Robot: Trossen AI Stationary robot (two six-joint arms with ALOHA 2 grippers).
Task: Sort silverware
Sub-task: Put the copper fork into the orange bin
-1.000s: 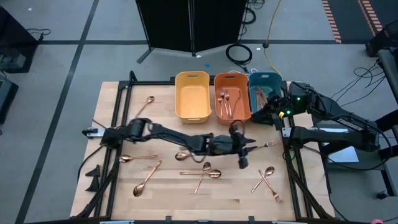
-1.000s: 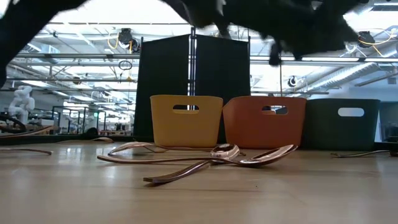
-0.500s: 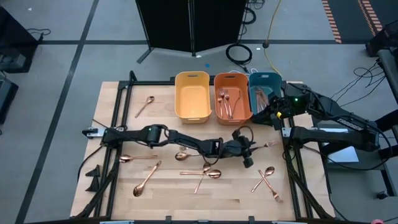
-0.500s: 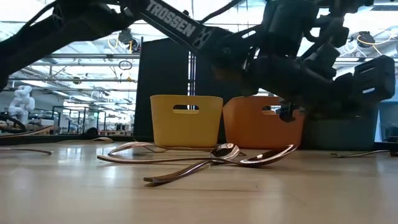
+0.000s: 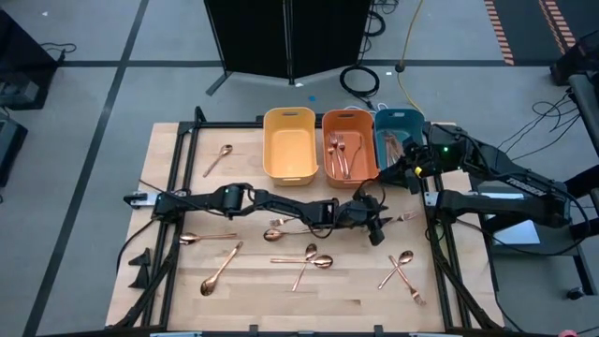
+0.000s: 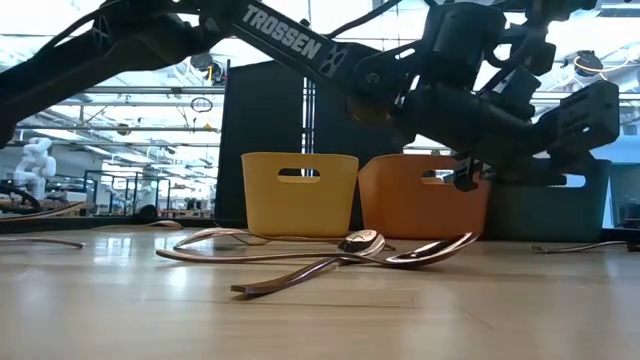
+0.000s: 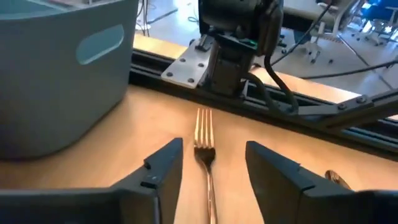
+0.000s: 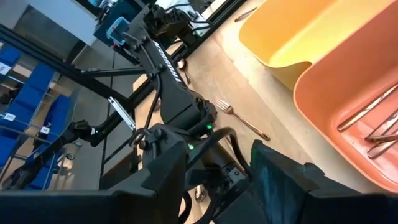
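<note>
Reaching across the worktop (image 5: 168, 281), the left pincer (image 7: 208, 163) hangs low with its fingers spread, still short of a copper fork (image 7: 205, 149) that lies flat below them, tines toward the right edge frame. Farther right, the right pincer (image 8: 214, 165) waits with fingers apart beside the teal bin (image 5: 398, 131).

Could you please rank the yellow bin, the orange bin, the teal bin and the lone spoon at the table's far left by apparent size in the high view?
1. Yellow bin, largest.
2. Orange bin, slightly narrower.
3. Teal bin, partly hidden by the right arm, so its place is unsure.
4. Lone spoon, far smaller.
</note>
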